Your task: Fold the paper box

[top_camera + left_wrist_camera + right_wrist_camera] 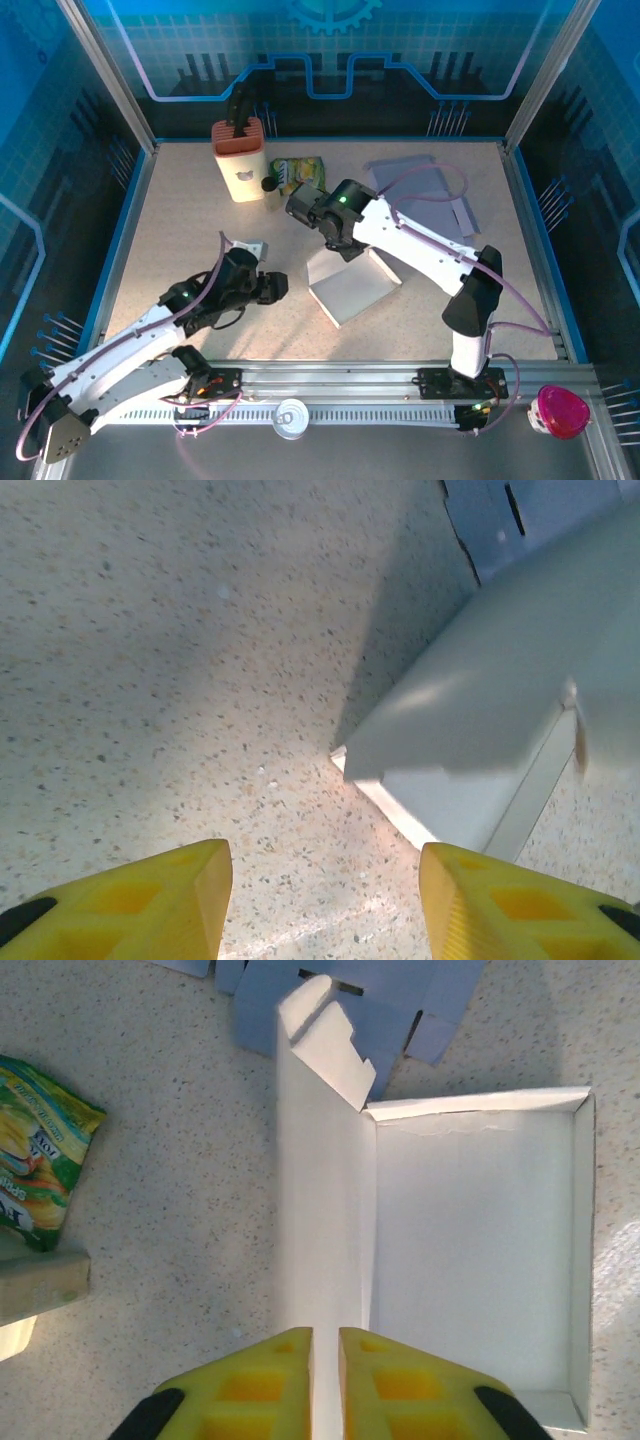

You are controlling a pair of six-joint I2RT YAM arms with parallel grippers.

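The white paper box lies open on the speckled table, its tray facing up. In the right wrist view the left wall of the box stands upright with a notched tab at its far end. My right gripper straddles the near end of that wall, its jaws parted by a narrow gap. From above, that gripper sits over the box's far left edge. My left gripper hovers just left of the box, open and empty. Its yellow fingers frame bare table, with a corner of the box ahead on the right.
Flat blue-grey cardboard sheets lie at the back right, close behind the box. A green snack packet and a beige holder stand at the back left. A tin can and a pink cup rest on the front rail.
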